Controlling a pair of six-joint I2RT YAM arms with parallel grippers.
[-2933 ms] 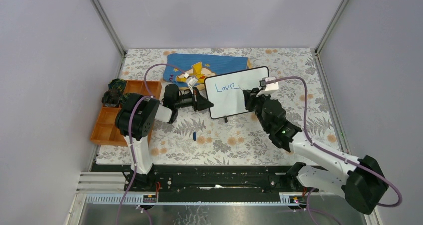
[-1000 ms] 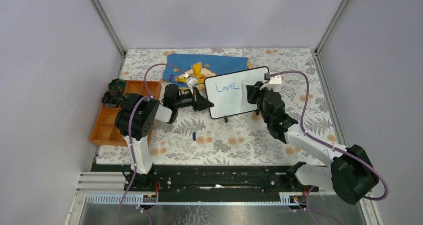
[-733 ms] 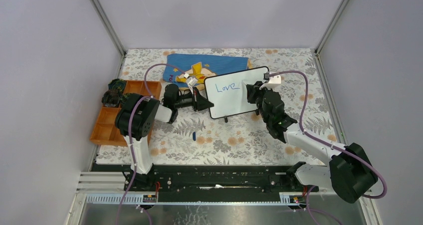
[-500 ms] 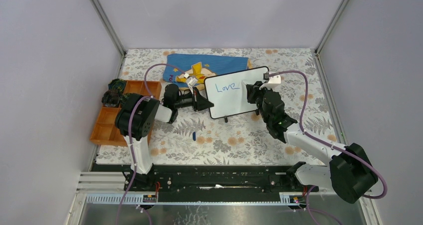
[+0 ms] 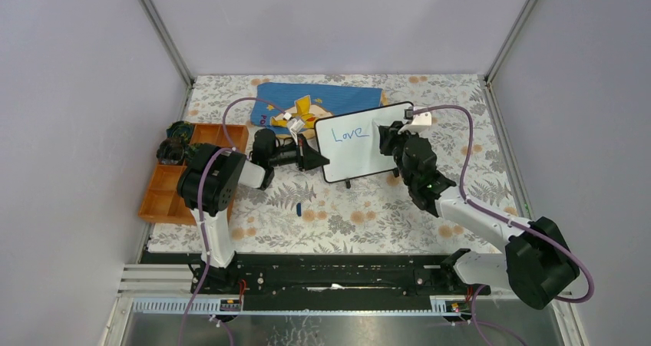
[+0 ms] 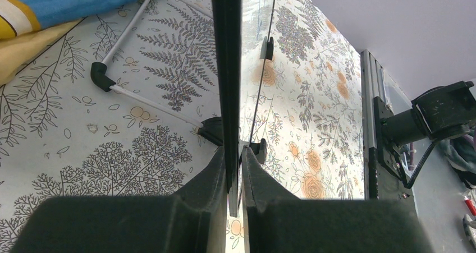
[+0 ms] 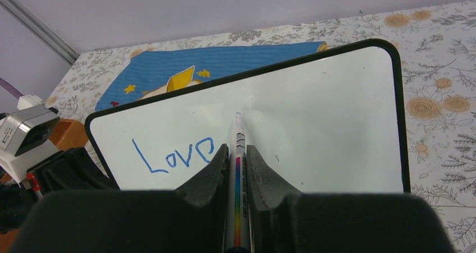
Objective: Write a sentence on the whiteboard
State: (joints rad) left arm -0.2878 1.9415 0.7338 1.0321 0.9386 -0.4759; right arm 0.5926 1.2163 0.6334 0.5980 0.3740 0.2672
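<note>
Pinching one marker (image 7: 237,128), right gripper (image 7: 236,150) faces one whiteboard (image 7: 328,124) bearing one word (image 7: 174,155).

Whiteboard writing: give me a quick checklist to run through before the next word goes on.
1. Left gripper shut on the whiteboard edge: ok.
2. Right gripper shut on the marker: ok.
3. Marker tip to the right of "Love": ok.
4. Tip touching the board surface: cannot tell.
5. Bare board free for more words: ok.
</note>
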